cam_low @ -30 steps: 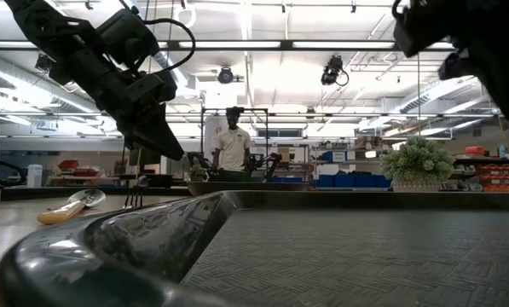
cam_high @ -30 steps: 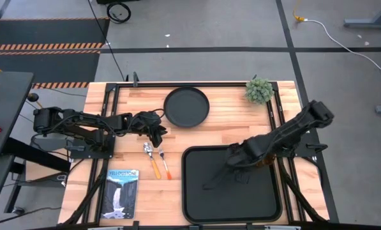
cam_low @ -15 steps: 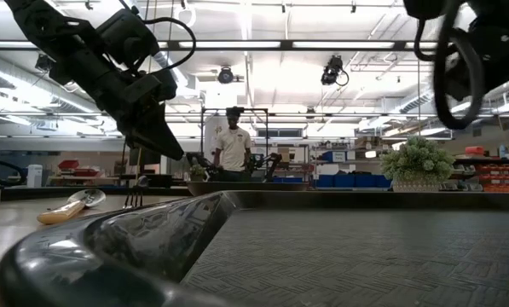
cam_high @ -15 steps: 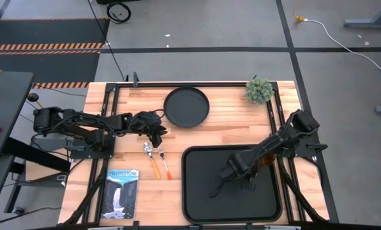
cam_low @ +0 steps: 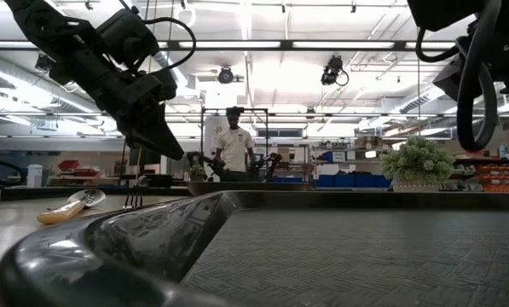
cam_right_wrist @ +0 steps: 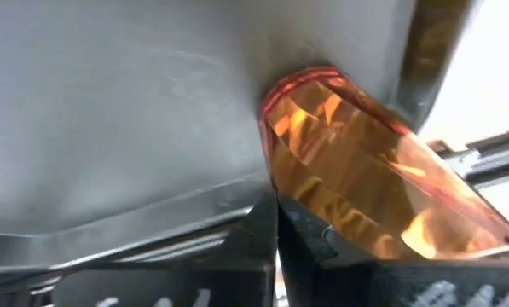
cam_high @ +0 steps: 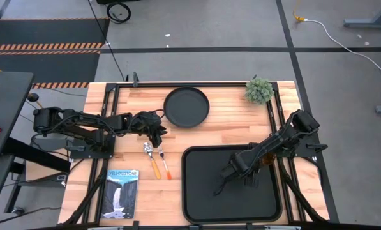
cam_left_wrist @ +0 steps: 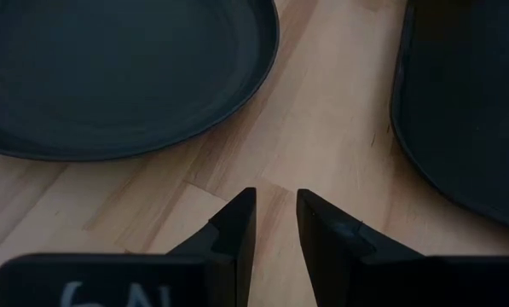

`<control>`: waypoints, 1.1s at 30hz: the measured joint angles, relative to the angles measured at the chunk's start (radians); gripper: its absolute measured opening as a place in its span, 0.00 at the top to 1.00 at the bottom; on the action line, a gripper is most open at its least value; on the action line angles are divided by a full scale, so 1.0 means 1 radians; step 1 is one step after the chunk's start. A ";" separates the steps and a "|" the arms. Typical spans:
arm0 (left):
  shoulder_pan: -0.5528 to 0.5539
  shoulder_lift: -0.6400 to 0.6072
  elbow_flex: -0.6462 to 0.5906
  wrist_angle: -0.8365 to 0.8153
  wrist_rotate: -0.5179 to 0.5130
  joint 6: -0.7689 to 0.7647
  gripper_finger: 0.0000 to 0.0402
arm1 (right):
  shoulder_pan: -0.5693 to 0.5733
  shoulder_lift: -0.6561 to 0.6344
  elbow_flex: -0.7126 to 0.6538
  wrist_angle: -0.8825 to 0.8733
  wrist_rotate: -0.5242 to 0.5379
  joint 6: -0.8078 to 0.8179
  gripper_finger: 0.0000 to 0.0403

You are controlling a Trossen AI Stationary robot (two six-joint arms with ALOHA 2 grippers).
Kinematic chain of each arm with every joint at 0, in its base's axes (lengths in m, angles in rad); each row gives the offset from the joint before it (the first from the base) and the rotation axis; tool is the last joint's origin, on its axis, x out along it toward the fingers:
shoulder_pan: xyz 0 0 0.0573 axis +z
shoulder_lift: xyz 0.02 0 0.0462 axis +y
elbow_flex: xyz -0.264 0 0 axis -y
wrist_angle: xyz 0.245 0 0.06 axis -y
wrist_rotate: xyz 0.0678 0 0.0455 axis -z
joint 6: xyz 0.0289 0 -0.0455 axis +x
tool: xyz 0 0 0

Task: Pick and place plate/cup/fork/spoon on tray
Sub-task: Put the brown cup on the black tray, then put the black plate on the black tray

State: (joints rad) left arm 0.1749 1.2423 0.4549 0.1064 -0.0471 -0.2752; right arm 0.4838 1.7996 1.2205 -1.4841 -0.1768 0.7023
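Note:
The round black plate [cam_high: 186, 106] lies at the table's far middle. The spoon [cam_high: 151, 156] and the fork [cam_high: 164, 163] lie side by side on the wood, left of the black tray [cam_high: 185, 185]. My left gripper [cam_high: 157, 131] hovers empty between the plate's near-left rim and the cutlery, its fingers [cam_left_wrist: 237, 226] a narrow gap apart. My right arm reaches over the tray's far right part. My right gripper [cam_right_wrist: 275, 230] is shut on the amber cup [cam_right_wrist: 356, 170], which shows as an amber spot [cam_high: 265, 160] beside the arm. My right gripper pinches the cup's wall [cam_right_wrist: 274, 192] at the end nearest the fingers. One finger seems to be inside the cup and one outside. The cup reaches out beyond the fingertips, its far end [cam_right_wrist: 305, 81] over the tray's floor by a corner. Whether it rests there I cannot tell.
A small green plant [cam_high: 259, 90] stands at the table's far right corner. A booklet [cam_high: 121, 191] lies at the near left. Dark frame rails run along the table's left and right sides. A person [cam_low: 233, 145] stands in the room beyond the table.
My right arm has shifted over the tray. Its raised joint has come in from the table's right edge and its forward part has gone a little toward the near edge, mostly in the first half second.

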 joint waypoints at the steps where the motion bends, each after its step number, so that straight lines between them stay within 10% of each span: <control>1: 0.000 0.000 0.000 0.000 0.000 0.000 0.76 | 0.000 0.000 0.000 -0.007 0.001 -0.003 0.97; 23: 0.000 0.000 0.000 -0.007 0.000 0.001 0.76 | -0.042 0.000 -0.016 -0.003 0.038 -0.025 0.97; 33: 0.001 0.000 0.000 -0.006 0.000 0.001 0.76 | -0.150 -0.027 0.048 0.220 0.316 -0.126 0.97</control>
State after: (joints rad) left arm 0.1761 1.2423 0.4549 0.1001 -0.0471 -0.2745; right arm 0.3334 1.7722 1.2688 -1.2641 0.1390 0.5765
